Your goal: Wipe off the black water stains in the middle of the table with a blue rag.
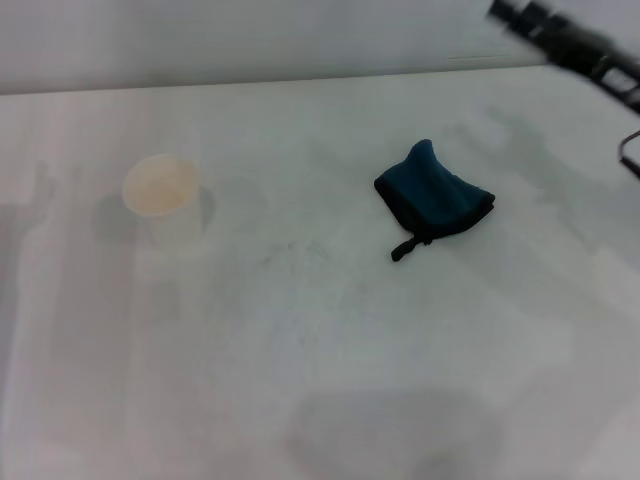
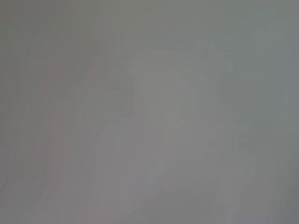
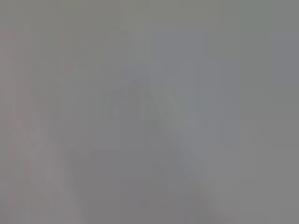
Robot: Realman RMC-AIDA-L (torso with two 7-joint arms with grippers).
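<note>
- The worktop [image 1: 330, 400] is a wide white surface filling nearly the whole head view, its far edge meeting a pale wall along the top
- The right arm [image 1: 575, 45] comes in at the far right corner as a dark, blurred shape raised above the worktop, well apart from the cloth; its fingers do not show, so I cannot tell whether they are wide or narrow
- The left arm is not in the head view, and both wrist views show only flat grey with nothing to make out; the state of the left fingers cannot be told either
- The blue rag [image 1: 436, 198] lies crumpled on the worktop right of centre, about midway between near and far, with nothing touching it. It is a dark teal heap with black edging, and its long axis runs on a diagonal from far-left to near-right, with one corner bunched up into a peak at the far side
- The rag's short black loop tag [image 1: 405, 248] sticks out from its near edge and points toward the near left, lying flat on the worktop
- A white paper cup [image 1: 165, 203] stands upright at the left, mouth up, well apart from the rag
- The black water stains [image 1: 295, 252] show only as faint greyish specks and smudges between cup and rag, near the middle of the worktop; their outline is too weak to trace
</note>
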